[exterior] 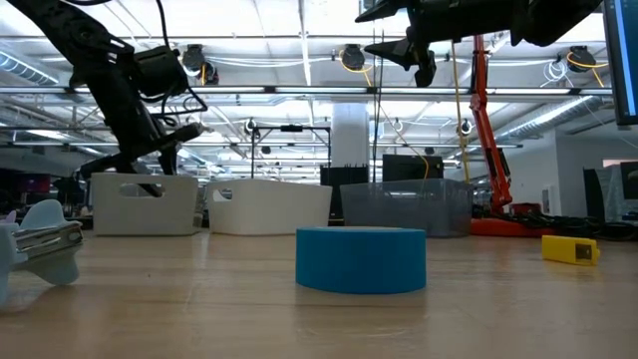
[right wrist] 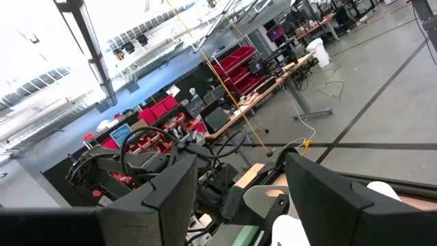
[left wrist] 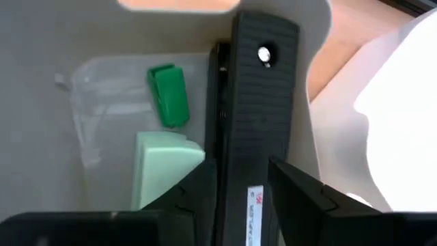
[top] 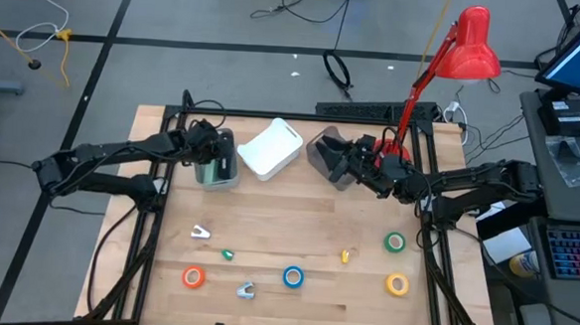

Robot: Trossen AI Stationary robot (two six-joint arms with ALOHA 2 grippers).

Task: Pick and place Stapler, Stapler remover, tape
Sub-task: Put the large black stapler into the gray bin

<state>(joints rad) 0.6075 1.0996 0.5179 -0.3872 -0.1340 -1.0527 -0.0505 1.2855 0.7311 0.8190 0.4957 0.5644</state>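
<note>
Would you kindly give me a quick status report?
Left gripper shut on black stapler over left bin. Right gripper open, above grey bin. Nothing blocking.

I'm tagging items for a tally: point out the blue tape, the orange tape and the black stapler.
blue tape (exterior: 361,259), low view, its outer side wall.
orange tape (top: 194,276), high view, its ring.
black stapler (left wrist: 258,116), left wrist view, its ribbed top.

The table holds four rolls of tape: an orange roll (top: 194,276), a blue roll (top: 293,276), a yellow roll (top: 397,284) and a green roll (top: 395,243), all lying well away from both grippers. Three bins stand in a row, a pale bin (top: 215,164) under the left gripper (top: 208,148), a white bin (top: 270,148) between the two grippers and a grey bin (top: 328,157) beside the right gripper (top: 348,164). The left wrist view shows one black stapler (left wrist: 256,130) between the left gripper's fingers (left wrist: 198,195), and the table carries two pale staple removers (top: 200,233) plus one small green piece (top: 228,254) and one small yellow piece (top: 346,255).
</note>
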